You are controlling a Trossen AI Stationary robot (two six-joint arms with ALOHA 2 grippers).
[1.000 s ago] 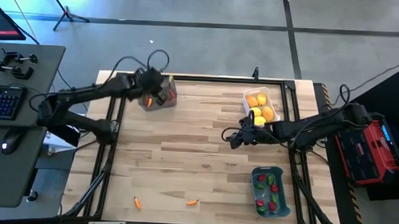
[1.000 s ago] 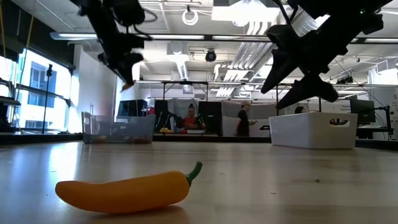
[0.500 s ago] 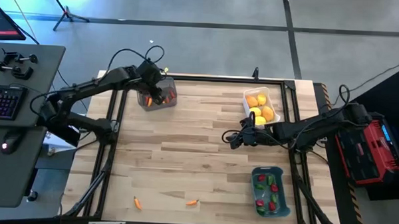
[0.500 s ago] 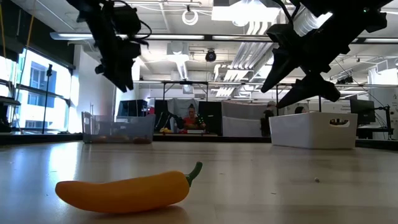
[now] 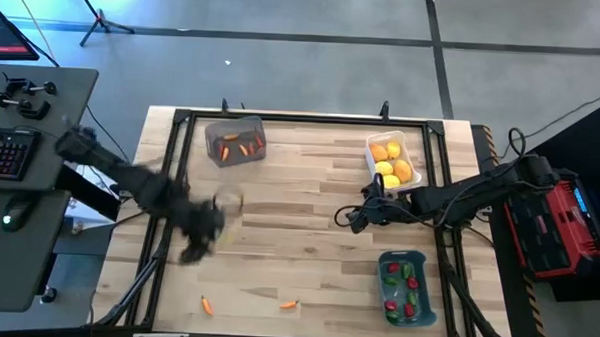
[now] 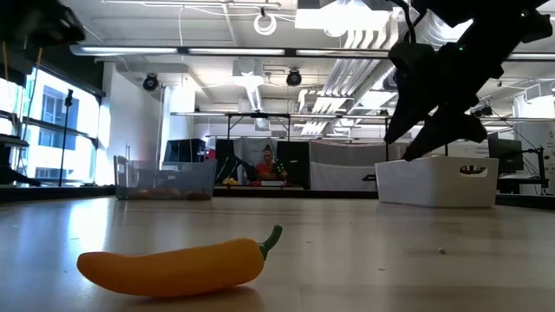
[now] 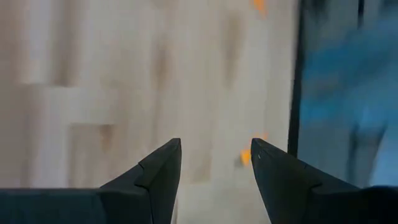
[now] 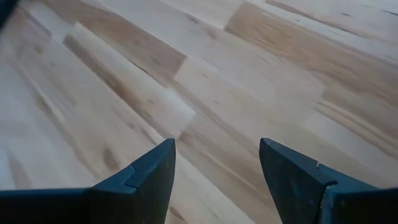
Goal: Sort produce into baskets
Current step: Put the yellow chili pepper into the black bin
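Tabletop-level orange pepper (image 6: pixel 173 266), enlarged

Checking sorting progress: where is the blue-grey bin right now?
In the high view the blue-grey bin sits at the table's near right corner, holding red and green peppers, below the right gripper.

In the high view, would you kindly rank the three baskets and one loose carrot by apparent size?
1. Blue-grey basket, largest.
2. White basket and clear grey basket: these look about alike, so I would not rank them.
3. Loose carrot, by far the smallest.
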